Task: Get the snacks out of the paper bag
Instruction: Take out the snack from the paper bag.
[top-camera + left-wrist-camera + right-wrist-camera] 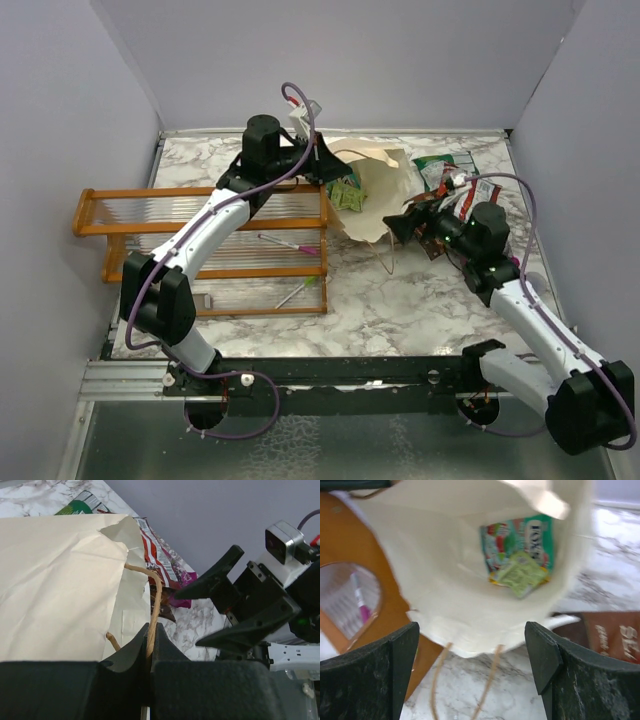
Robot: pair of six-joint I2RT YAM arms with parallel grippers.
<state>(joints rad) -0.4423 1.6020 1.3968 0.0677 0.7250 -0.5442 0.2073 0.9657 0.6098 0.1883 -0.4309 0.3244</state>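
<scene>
- Your left gripper (151, 630) is pinched together on a twine handle (157, 592) of the paper bag (60, 580). The twine runs up from between the two fingers to the bag's rim.
- In the top view, that gripper sits at the far left edge of the bag, just past the far right corner of the orange rack (200, 195).
- Your right gripper (470, 630) has its fingers spread wide with nothing between them. It points straight at the bag's open mouth, just short of the near rim.
- The bag rests on the marble table (400, 300), between the right end of the rack and a scatter of loose packets. Its mouth is turned toward your right arm.
- Inside the bag you can see a teal packet (520, 537) deep in the opening. A lime packet (522, 575) lies over its lower edge.
- A second handle (490, 680) hangs from the near rim down onto the marble, between your right fingers.
- A brown packet (612, 635) lies on the table just right of the bag's mouth, beside your right finger.
- A red chip bag (157, 555) and a magenta packet (184, 576) lie on the table just beyond the bag's rim. Your left wrist camera shows them, with the right gripper close by.
- A green-white packet (440, 170) lies on the table at the bag's far right side.
- A pen (290, 243) lies on the clear slats of the rack.
</scene>
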